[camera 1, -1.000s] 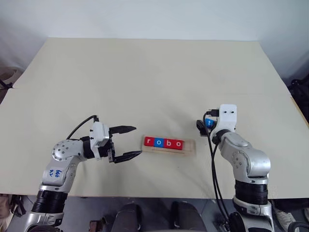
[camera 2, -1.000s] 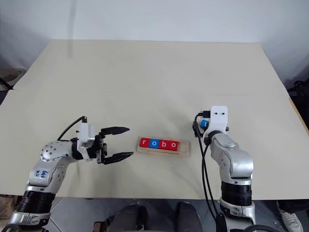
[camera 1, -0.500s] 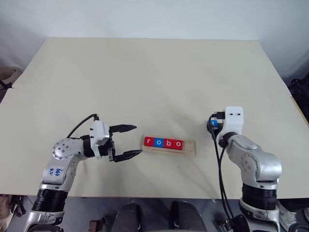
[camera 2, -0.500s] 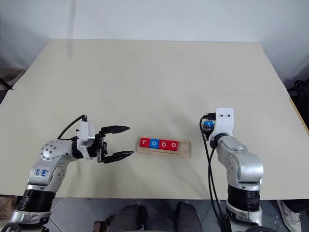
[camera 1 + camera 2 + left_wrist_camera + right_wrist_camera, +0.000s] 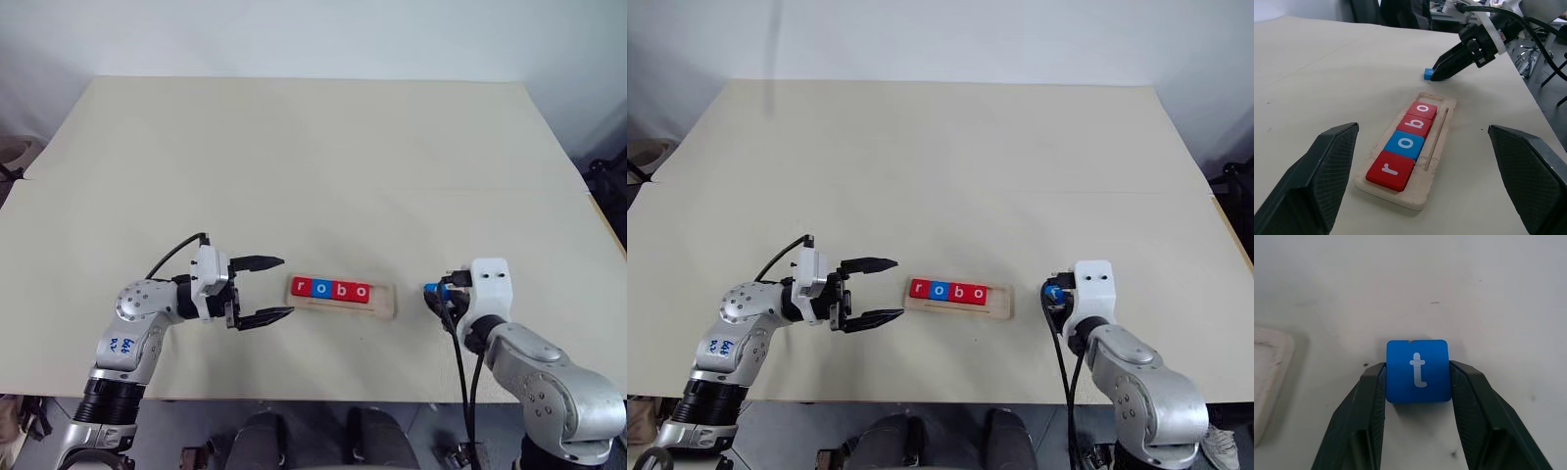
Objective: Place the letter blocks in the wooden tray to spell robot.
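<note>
The wooden tray (image 5: 384, 302) lies near the table's front edge. In it sit letter blocks spelling r-o-b-o: red r (image 5: 302, 288), blue o (image 5: 318, 289), red b (image 5: 340, 290), red o (image 5: 362, 291). The slot's right end (image 5: 1432, 95) is bare. A blue t block (image 5: 1418, 370) sits between the fingers of my right gripper (image 5: 431, 291), which is shut on it, just right of the tray and low at the table; whether it touches the table I cannot tell. My left gripper (image 5: 286, 287) stands open just left of the tray, pointing at it, holding nothing.
The pale table (image 5: 313, 166) stretches wide and bare behind the tray. Its front edge (image 5: 323, 401) runs close below both arms. A black cable (image 5: 460, 352) hangs along my right arm. Chairs (image 5: 1400, 12) stand beyond the table's right side.
My right gripper closed on the blue t block and drew back with it toward the table's front edge, ending level with the tray. The left gripper and the tray kept still.
</note>
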